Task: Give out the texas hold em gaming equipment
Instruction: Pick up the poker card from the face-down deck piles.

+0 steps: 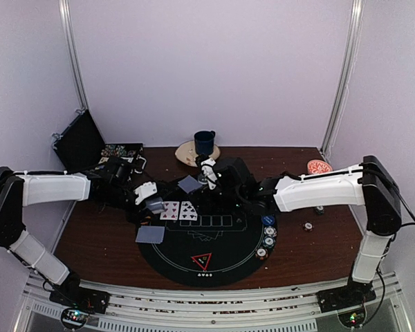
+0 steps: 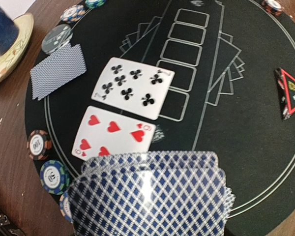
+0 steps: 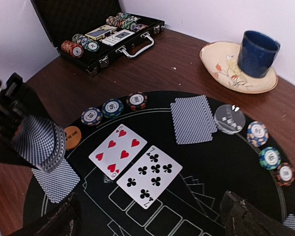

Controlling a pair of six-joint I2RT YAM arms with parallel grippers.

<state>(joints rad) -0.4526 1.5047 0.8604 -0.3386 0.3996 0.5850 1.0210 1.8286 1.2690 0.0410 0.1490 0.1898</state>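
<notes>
Closest to us, filling the bottom of the left wrist view, is the fanned deck [image 2: 150, 196] of blue-diamond-backed cards. We see the left gripper [image 3: 10, 113] clamped on it, holding the fan above the edge of the round black mat [image 1: 194, 273].

Just past the fan, two cards lie face up and side by side on the mat: the six of hearts [image 2: 113, 133] and the seven of clubs [image 2: 132, 87], with a narrow gap between them, next to the row of outlined card boxes.

We find the right gripper [image 3: 150, 211] over those boxes with its jaws spread wide and nothing between them.

One face-down hand [image 3: 192, 118] rests on the mat just beside the clear button disc [image 3: 229, 118]. A second face-down hand [image 3: 55, 181] lies beneath the held fan, near the orange button disc [image 3: 72, 136].

Three striped poker chips [image 3: 112, 107] sit in an arc at the mat's rim by the orange disc, and another chip trio [image 3: 270, 157] curves along the rim past the clear disc.

We see the red-edged triangle marker [image 2: 291, 93] flat on the mat, well apart from the cards.

Off the mat, on the wooden table [image 3: 177, 64], an open black case [image 3: 88, 24] holds more chips, and a dark blue mug [image 3: 258, 53] stands on a cream plate [image 3: 221, 64].
</notes>
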